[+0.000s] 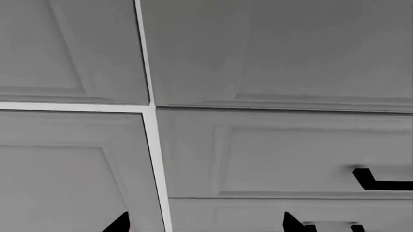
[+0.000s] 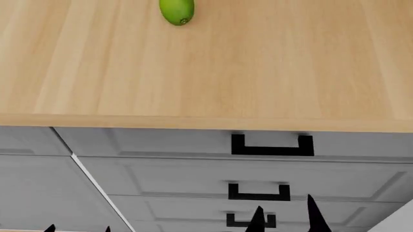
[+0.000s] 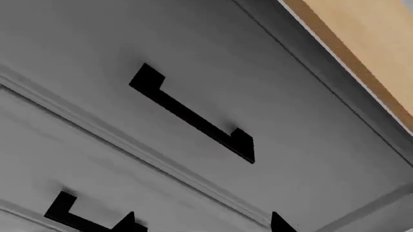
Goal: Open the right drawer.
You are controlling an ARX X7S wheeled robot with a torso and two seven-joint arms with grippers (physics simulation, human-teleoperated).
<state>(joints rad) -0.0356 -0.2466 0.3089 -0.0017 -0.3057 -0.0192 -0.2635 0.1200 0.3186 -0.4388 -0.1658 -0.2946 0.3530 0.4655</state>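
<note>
Drawers in a stack of three sit under the wooden counter (image 2: 206, 72), each with a black squared handle. Top one, the right drawer (image 2: 161, 141), lies directly beneath the counter's front edge, its front flush with the fronts around it, so it is closed. Its handle (image 2: 272, 145) sits at the middle of the front; the right wrist view shows the same handle (image 3: 193, 116) close up, below the counter edge (image 3: 361, 53). Under it comes the middle drawer (image 2: 181, 181) with its own handle (image 2: 258, 191), and under that the bottom drawer's handle (image 2: 250, 220).

Beside the drawer stack, across a pale vertical strip (image 2: 96, 186), stands a grey cabinet door (image 2: 32, 193).

The right gripper (image 2: 286, 216) shows as two dark fingertips in front of the bottom drawer, apart from each other with a gap between, touching nothing. The left gripper (image 2: 77, 228) shows only two tiny tips below the cabinet door, also apart and holding nothing.

On the counter, far from its front edge, lies a green lime (image 2: 177, 11).
</note>
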